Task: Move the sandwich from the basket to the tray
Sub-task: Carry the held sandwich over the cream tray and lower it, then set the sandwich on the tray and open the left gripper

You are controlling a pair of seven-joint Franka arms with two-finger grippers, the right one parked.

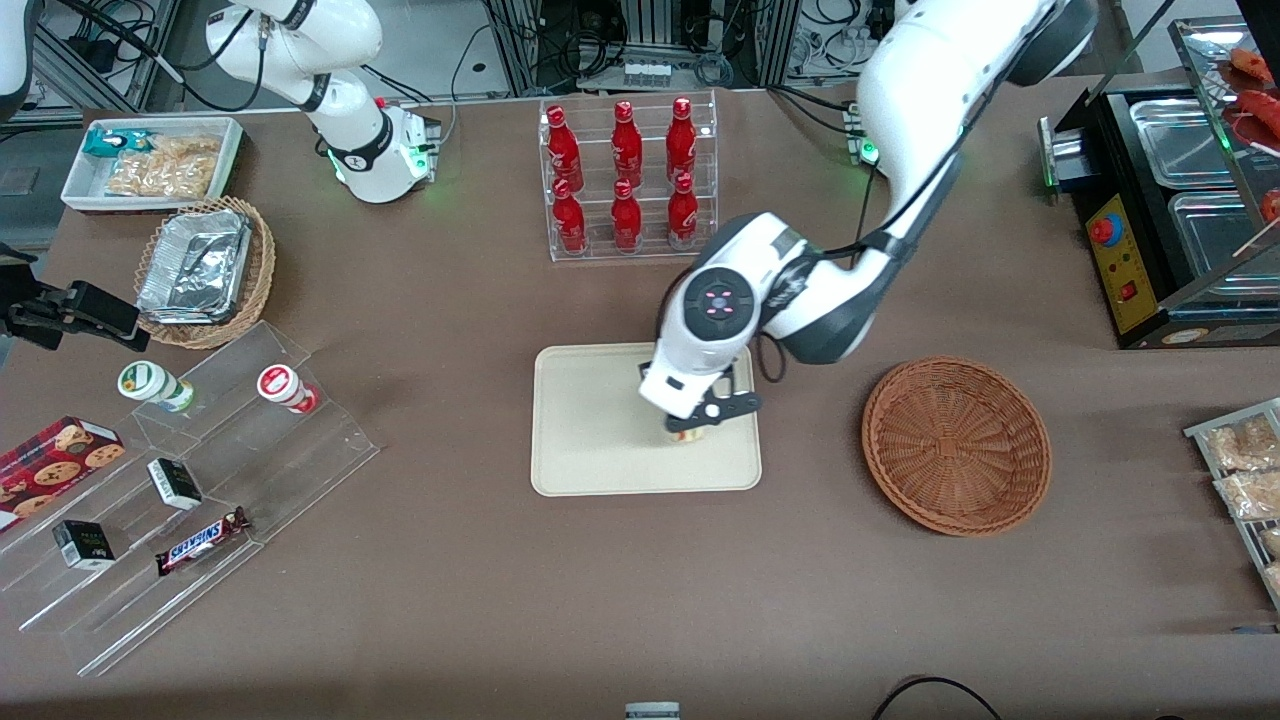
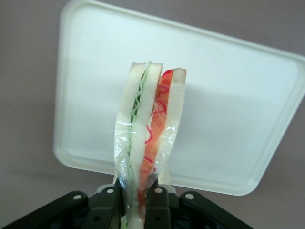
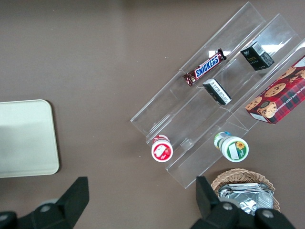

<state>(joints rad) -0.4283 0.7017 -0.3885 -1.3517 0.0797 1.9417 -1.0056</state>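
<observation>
My left gripper [image 1: 692, 430] is over the cream-beige tray [image 1: 590, 440], at the tray's side nearest the basket. It is shut on the sandwich [image 2: 148, 138], a wrapped wedge of pale bread with green and red-orange filling. In the left wrist view the fingers [image 2: 157, 205] pinch the wedge's lower end, and the tray [image 2: 228, 109] lies under it. In the front view only a sliver of the sandwich [image 1: 686, 434] shows below the hand. The reddish-brown wicker basket [image 1: 955, 445] sits empty, toward the working arm's end of the table. The tray's corner also shows in the right wrist view [image 3: 28, 138].
A clear rack of red bottles [image 1: 627, 180] stands farther from the front camera than the tray. A stepped acrylic shelf [image 1: 200, 480] with snacks, a tan basket with foil containers [image 1: 205, 268] and a white bin [image 1: 150, 162] lie toward the parked arm's end. A black appliance [image 1: 1170, 210] stands at the working arm's end.
</observation>
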